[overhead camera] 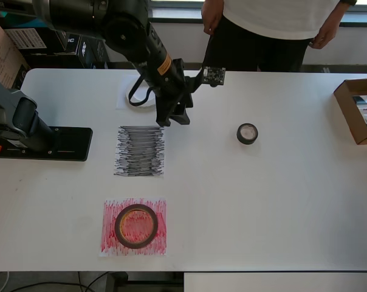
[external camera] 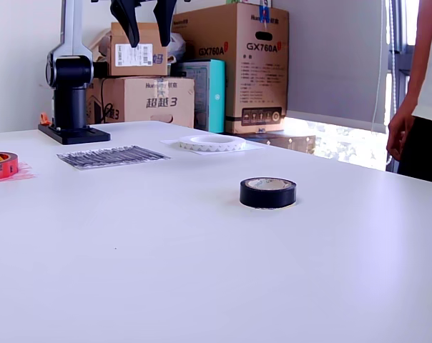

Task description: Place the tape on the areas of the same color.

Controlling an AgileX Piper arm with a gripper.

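Observation:
The small black tape roll [overhead camera: 247,133] [external camera: 267,192] lies alone on the bare table, away from every sheet. A dark-red roll [overhead camera: 135,225] [external camera: 0,165] rests on the red scribbled sheet [overhead camera: 109,240]. The white ring [overhead camera: 142,107] [external camera: 211,143] lies on the white sheet [overhead camera: 121,100] [external camera: 253,148], partly hidden under the arm in the overhead view. Nothing sits on the black scribbled sheet [overhead camera: 140,151] [external camera: 112,156]. My gripper [overhead camera: 171,117] [external camera: 146,36] hangs open and empty, high above the table between the white and black sheets.
The arm's black base [overhead camera: 50,144] [external camera: 73,133] stands at the overhead view's left. An open cardboard box [overhead camera: 358,111] sits at the right table edge. A person [overhead camera: 274,30] [external camera: 420,107] stands at the far side. Stacked cartons [external camera: 230,64] are behind the table.

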